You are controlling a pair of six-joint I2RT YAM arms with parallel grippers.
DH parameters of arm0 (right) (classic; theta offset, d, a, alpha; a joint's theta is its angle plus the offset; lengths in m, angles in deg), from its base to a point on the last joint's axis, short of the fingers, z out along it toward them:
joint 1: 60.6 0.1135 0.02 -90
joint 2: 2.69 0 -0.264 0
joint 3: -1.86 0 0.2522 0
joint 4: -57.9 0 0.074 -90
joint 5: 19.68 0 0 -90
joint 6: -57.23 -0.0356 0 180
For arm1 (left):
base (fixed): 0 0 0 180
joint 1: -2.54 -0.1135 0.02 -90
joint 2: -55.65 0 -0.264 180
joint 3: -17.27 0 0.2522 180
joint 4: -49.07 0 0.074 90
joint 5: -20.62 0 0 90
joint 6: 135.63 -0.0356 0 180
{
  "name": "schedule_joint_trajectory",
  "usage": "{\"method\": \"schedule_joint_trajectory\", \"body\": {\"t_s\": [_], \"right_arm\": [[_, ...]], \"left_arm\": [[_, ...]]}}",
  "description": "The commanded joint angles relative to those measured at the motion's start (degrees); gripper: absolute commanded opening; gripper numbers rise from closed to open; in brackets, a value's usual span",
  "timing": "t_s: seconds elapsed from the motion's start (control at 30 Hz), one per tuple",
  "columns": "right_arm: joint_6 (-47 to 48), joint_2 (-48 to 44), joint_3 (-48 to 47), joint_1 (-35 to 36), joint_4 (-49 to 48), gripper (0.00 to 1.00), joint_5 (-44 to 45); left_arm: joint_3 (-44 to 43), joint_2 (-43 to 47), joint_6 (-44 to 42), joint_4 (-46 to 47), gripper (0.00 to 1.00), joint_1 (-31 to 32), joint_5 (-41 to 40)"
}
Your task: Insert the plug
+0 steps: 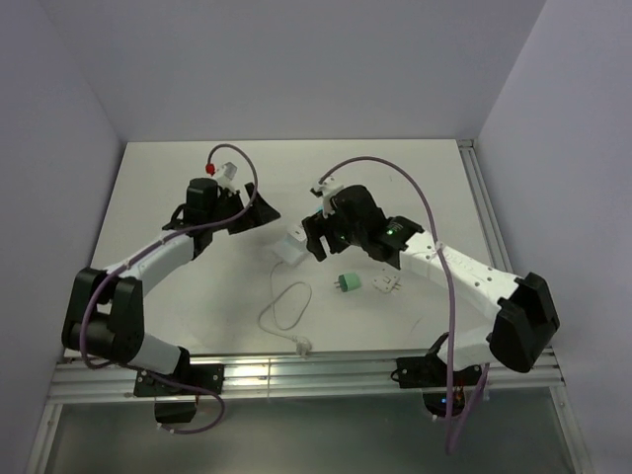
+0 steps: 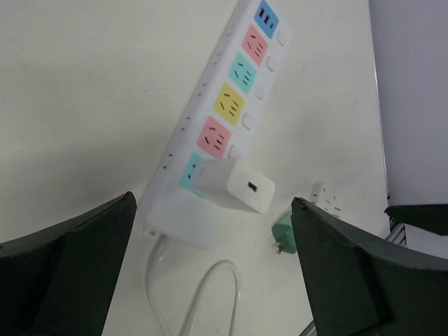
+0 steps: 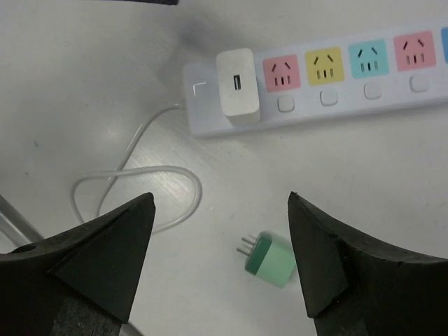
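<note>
1. On the table [image 1: 395,178], the power strip [image 3: 392,105] lies flat, coloured sockets up, cord [image 3: 140,169] looping off its near end.
2. White charger [image 3: 238,85] stands in the end socket, beside the pink one. It looks seated flush, though the prongs are hidden, so depth can't be confirmed.
3. Green plug [image 3: 269,257] lies loose on its side, apart from the strip, prongs pointing into the right claw's open gap. A small white adapter [image 1: 388,284] sits just beside it.
4. Right gripper [image 3: 220,203]: fingers wide apart, nothing between them, hovering above the charger and the green plug.
5. Left gripper [image 2: 213,203]: fingers wide apart, empty, looking down the strip.
6. Handling guess: both plugs are light, rigid plastic. The charger shell is glossy and likely slippery.
7. Take the green plug by the two flat body sides, clear of the metal prongs. It will probably skid or roll if nudged.
8. The strip is light too and may slide under a push, so the left arm should pin it.
</note>
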Motion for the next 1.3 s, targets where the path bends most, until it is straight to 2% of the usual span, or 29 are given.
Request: {"method": "schedule_joint_trajectory", "body": {"t_s": [0.0, 0.13, 0.23, 0.33, 0.37, 0.43, 0.53, 0.63, 0.67, 0.73, 0.87, 0.93, 0.97, 1.07, 1.27], "right_arm": [[-8.0, -4.7, 1.7, -0.4, 3.1, 0.83, 1.5], [-15.2, -9.7, 5.9, -0.5, 8.4, 0.79, 3.7], [-18.4, -12.7, 9.6, -1.0, 11.0, 0.78, 3.7], [-20.3, -14.9, 13.1, -3.2, 11.6, 0.79, 1.9], [-20.7, -15.2, 14.0, -4.6, 11.4, 0.82, 1.0], [-21.3, -15.7, 16.9, -7.9, 10.2, 0.82, -2.7], [-22.4, -14.4, 19.9, -10.7, 6.0, 0.76, -7.2], [-23.8, -10.8, 21.6, -14.0, 1.2, 0.71, -12.5], [-24.2, -9.6, 21.7, -15.8, -0.6, 0.67, -13.1], [-24.7, -7.0, 22.3, -17.5, -3.1, 0.64, -16.5], [-25.7, -3.3, 21.4, -19.3, -6.2, 0.61, -18.4], [-25.0, -1.2, 21.1, -19.4, -6.3, 0.64, -18.9], [-25.1, -0.9, 21.2, -19.4, -6.6, 0.73, -18.8], [-26.5, -0.9, 22.0, -19.7, -6.9, 0.82, -19.4], [-29.4, -4.6, 19.9, -23.1, -3.2, 0.83, -17.8]], "left_arm": [[4.1, 7.5, -0.9, 2.6, 1.0, 1.7, -1.4], [10.0, 14.5, -1.4, 3.2, 1.0, 3.8, -6.0], [16.1, 20.6, -1.2, 5.3, 0.99, 4.2, -6.0], [20.2, 24.9, -1.5, 4.9, 1.0, 5.3, -5.2], [21.4, 26.1, -1.3, 4.5, 1.0, 5.9, -5.2], [22.3, 27.0, -0.6, 4.1, 1.0, 9.6, -7.1], [22.4, 27.6, 0.8, 3.9, 1.0, 15.5, -10.8], [21.0, 25.5, 1.2, 3.5, 0.99, 18.8, -11.7], [20.8, 24.0, 1.2, 3.6, 0.98, 19.4, -11.8], [19.9, 22.1, 1.1, 4.3, 0.93, 21.7, -12.7], [15.8, 13.5, 0.9, 3.2, 0.95, 26.5, -16.2], [12.8, 9.8, 1.5, 2.6, 0.96, 28.0, -15.6], [12.1, 6.9, 1.8, 2.6, 0.97, 28.0, -14.8], [10.3, 3.7, -0.2, 3.8, 0.99, 29.1, -15.2], [1.8, -1.5, -11.8, -2.6, 1.0, 33.0, -17.4]]}}
